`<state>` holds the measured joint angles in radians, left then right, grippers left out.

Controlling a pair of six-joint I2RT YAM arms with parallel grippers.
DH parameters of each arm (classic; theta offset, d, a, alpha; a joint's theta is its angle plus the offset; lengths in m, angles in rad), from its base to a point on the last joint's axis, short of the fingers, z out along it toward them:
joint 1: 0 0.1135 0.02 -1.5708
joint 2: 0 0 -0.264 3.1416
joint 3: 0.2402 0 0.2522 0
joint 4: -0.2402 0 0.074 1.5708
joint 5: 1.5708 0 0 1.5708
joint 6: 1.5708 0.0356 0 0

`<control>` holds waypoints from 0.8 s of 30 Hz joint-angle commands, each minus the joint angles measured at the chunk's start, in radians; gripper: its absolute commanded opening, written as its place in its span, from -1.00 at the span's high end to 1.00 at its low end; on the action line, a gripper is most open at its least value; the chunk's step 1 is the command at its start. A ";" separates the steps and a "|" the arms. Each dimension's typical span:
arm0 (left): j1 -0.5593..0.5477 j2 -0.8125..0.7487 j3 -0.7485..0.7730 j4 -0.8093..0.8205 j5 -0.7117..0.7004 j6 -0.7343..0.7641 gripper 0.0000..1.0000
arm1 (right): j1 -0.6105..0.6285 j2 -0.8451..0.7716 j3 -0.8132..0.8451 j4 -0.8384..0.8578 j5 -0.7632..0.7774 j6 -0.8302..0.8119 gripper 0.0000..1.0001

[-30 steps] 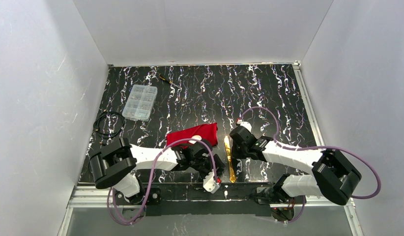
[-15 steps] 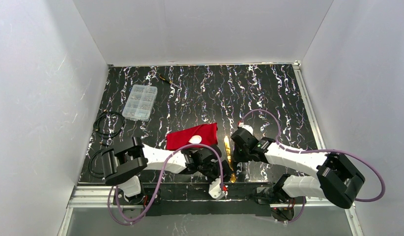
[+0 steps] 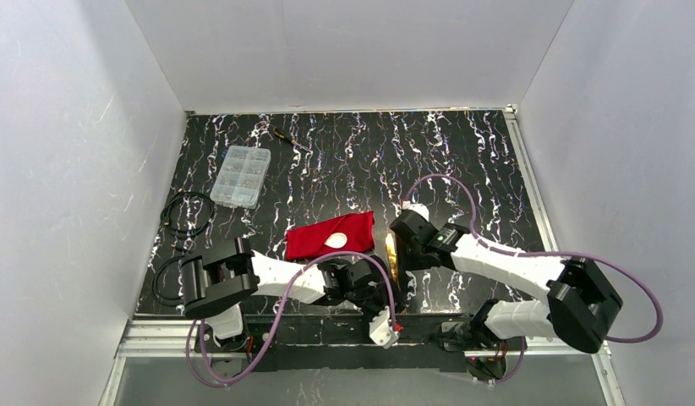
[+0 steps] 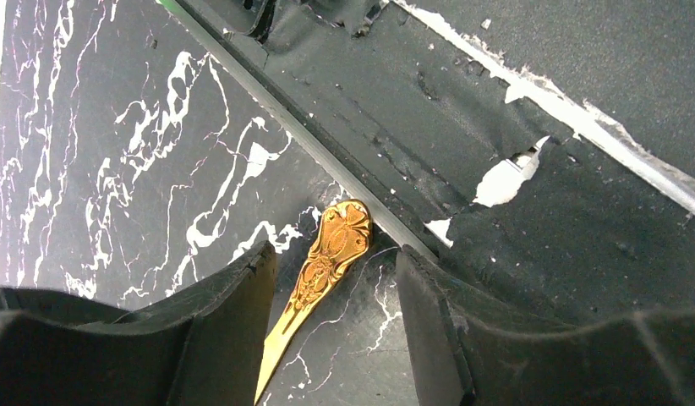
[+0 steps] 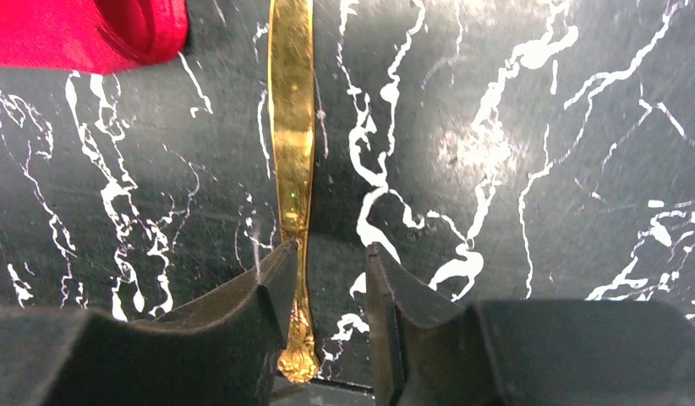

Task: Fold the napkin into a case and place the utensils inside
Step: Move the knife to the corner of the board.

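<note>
The red napkin (image 3: 323, 237) lies folded into a narrow rectangle near the table's front middle, with the white spoon's bowl (image 3: 336, 239) on top of it. The yellow-gold utensil (image 3: 391, 254) lies on the table just right of the napkin. My left gripper (image 3: 385, 293) is open and low over the utensil's near, ornate handle end (image 4: 340, 241), with a finger on either side. My right gripper (image 3: 401, 247) is open over the utensil's shaft (image 5: 292, 127), which runs along its left finger (image 5: 268, 296). A napkin corner (image 5: 82, 34) shows at the upper left.
A clear plastic compartment box (image 3: 239, 175) and a coiled black cable (image 3: 188, 211) lie at the left. A thin black-and-yellow tool (image 3: 285, 135) lies at the back. The metal front rail (image 4: 276, 127) with torn black tape runs just beyond the utensil's handle end.
My left gripper has moved slightly right, to the gold utensil's near end. My right gripper has shifted slightly left and away over the utensil.
</note>
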<state>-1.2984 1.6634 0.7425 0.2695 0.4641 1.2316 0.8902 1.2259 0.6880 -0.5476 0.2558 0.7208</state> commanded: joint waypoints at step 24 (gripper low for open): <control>-0.027 0.052 0.006 0.029 -0.024 -0.157 -0.06 | -0.002 0.103 -0.093 0.153 -0.057 0.013 0.97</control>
<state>-1.3140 1.7107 0.7570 0.3031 0.4511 1.0801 0.8837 1.3521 0.6518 -0.3614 0.2413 0.6804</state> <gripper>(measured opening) 0.533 0.029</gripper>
